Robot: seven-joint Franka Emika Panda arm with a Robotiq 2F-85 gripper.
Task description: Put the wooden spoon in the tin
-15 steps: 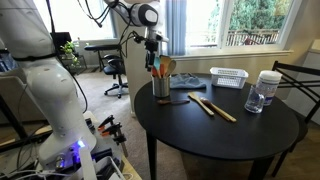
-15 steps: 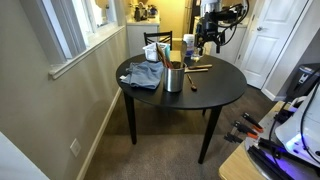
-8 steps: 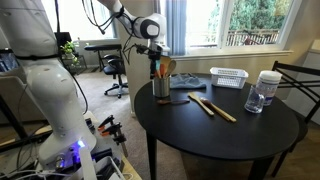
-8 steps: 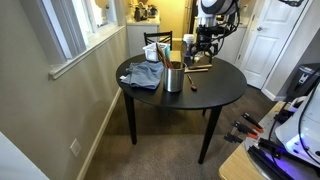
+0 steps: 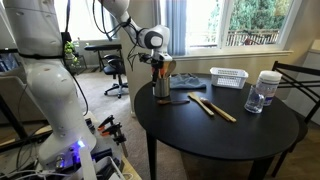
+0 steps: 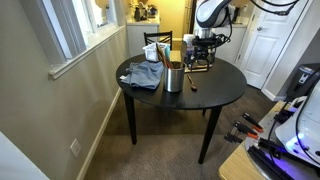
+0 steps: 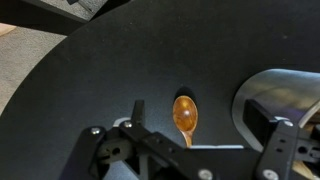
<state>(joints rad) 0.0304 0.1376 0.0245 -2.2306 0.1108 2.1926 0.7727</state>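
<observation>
The wooden spoon [image 7: 185, 114] lies flat on the black table, its glossy brown bowl pointing away from me and its handle hidden under the gripper. The gripper [image 7: 207, 123] is open and hangs above the spoon, one finger on each side, not touching it. The tin [image 7: 276, 95] stands just right of the spoon in the wrist view. In both exterior views the gripper [image 5: 158, 63] [image 6: 200, 56] hovers over the table beside the tin [image 5: 161, 86] [image 6: 174, 78], which holds some utensils. The spoon [image 5: 179, 99] shows as a dark sliver near the tin.
Two long pale wooden utensils [image 5: 213, 107] lie mid-table. A white mesh basket [image 5: 228, 77] and a clear jar with a white lid [image 5: 265, 91] stand further along. A blue cloth [image 6: 145, 75] lies near the tin. A chair [image 5: 297, 85] stands at the table's edge.
The arm has come down and over towards the spot beside the tin. The gripper now sits lower, above the spoon. Nothing on the table has moved.
</observation>
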